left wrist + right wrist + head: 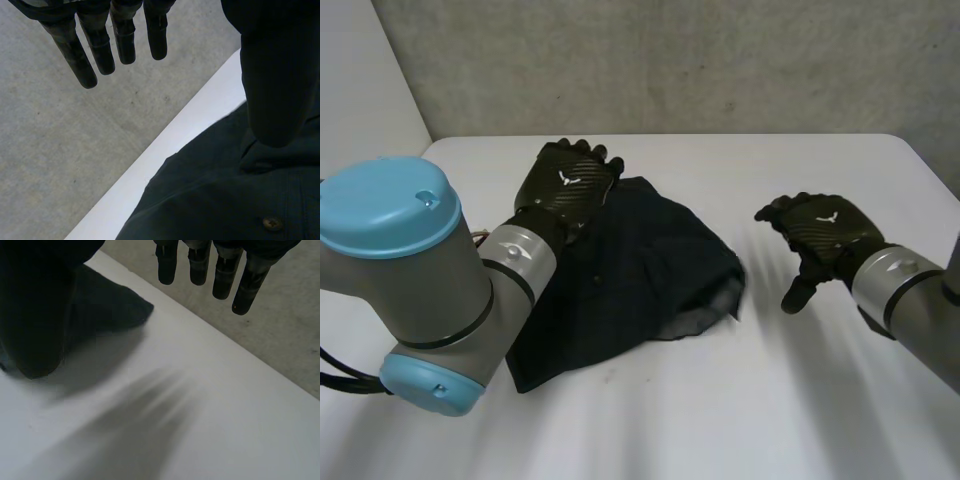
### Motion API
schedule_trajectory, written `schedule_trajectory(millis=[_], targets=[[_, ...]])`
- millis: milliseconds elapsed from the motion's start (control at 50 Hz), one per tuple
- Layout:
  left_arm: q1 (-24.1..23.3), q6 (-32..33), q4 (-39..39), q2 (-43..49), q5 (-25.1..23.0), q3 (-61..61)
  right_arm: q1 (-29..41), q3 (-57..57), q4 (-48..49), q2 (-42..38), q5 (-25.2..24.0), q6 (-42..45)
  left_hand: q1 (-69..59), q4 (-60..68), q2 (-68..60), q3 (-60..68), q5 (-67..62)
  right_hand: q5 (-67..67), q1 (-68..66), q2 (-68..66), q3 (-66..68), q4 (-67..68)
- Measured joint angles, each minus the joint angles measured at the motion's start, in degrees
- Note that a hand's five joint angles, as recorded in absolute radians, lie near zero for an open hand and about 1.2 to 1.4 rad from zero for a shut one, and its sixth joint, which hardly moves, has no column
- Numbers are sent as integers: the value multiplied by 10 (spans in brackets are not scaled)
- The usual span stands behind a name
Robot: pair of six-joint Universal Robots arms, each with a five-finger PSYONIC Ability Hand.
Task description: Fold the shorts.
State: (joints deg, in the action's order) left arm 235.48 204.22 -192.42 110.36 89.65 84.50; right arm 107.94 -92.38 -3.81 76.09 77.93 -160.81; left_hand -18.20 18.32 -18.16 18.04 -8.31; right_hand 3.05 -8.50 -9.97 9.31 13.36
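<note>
Found left hand [565,185] at the 11 o'clock edge of the shorts [630,265], fingers [82,60] straight, spread, gripping nothing. Found shorts bunched and partly doubled, left of centre on the table [800,400]. Found right hand [820,232] at their 3 o'clock, well apart, fingers [245,285] straight, empty. Judged fold unfinished; next calls for pinching an edge. Gained from left wrist view: button [272,223] near the thumb. Gained from head view: most of the outline.

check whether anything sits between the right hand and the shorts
Nothing visible does. The right hand is open over the bare white table beside the shorts, and only plain tabletop lies between them. The left hand is open at the shorts' far edge, out of that path.
</note>
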Motion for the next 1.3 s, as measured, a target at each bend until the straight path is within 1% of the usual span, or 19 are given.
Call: schedule_trajectory(millis=[180,420,560,640,660,740,760,800,820,1000,1080,1100,1160,1180,1200,1220,1260,1280,1300], targets=[[22,-11,5,-2,0,4,25,-2,12,-12,1,-14,1,0,0,0,1,0,0,0,0,0],[135,-2,37,-14,5,64,78,-1,85,-96,24,-22,0,0,0,0,0,1,-4,-5,12,0],[163,-1,53,-13,-2,75,88,13,122,-143,53,-11,0,0,0,0,0,40,-66,-78,85,42],[172,-2,60,-10,-9,77,95,37,152,-196,93,36,0,0,0,0,0,165,-187,-217,216,175],[172,-2,61,-10,-10,77,96,42,155,-203,100,46,0,0,0,0,0,281,-287,-340,334,292],[172,-3,61,-11,-10,76,96,62,162,-228,119,76,0,0,0,0,1,281,-287,-340,334,292],[172,-3,61,-13,-10,76,95,82,167,-247,132,100,1,0,0,0,1,517,-427,-566,580,542],[172,-3,61,-13,-10,76,95,82,167,-247,132,100,1,0,0,0,1,517,-427,-566,580,542],[172,-3,61,-18,-8,77,93,116,175,-267,145,130,1,0,0,0,1,527,-443,-566,585,546],[185,-3,61,-51,-8,94,41,254,230,-288,148,184,1,-1,1,0,1,531,-446,-572,585,546],[187,-3,61,-57,-9,98,29,292,246,-301,137,190,2,-1,1,-1,2,532,-450,-572,585,547],[188,-4,61,-64,-9,104,15,344,268,-333,112,197,2,-1,1,-1,2,532,-456,-572,585,547],[187,-4,61,-67,-10,108,4,373,281,-359,93,202,2,-1,1,-1,2,463,-405,-487,505,465],[186,-4,60,-67,-10,109,0,379,283,-367,87,203,2,-1,1,-1,2,308,-247,-313,340,299],[185,-4,60,-67,-10,110,-3,382,285,-371,83,204,2,-1,1,-1,2,308,-247,-313,340,299],[184,-5,60,-66,-10,112,-7,382,285,-374,79,204,2,-1,1,-1,2,118,-83,-131,151,109],[182,-5,60,-65,-10,113,-10,374,285,-372,76,202,2,-1,1,-1,2,118,-83,-131,151,109],[182,-5,59,-64,-10,113,-12,365,283,-366,75,200,2,-1,1,-1,2,30,-36,-49,62,21],[179,-6,59,-63,-9,114,-13,345,278,-350,76,195,2,-1,1,-1,2,8,-29,-26,35,1]])
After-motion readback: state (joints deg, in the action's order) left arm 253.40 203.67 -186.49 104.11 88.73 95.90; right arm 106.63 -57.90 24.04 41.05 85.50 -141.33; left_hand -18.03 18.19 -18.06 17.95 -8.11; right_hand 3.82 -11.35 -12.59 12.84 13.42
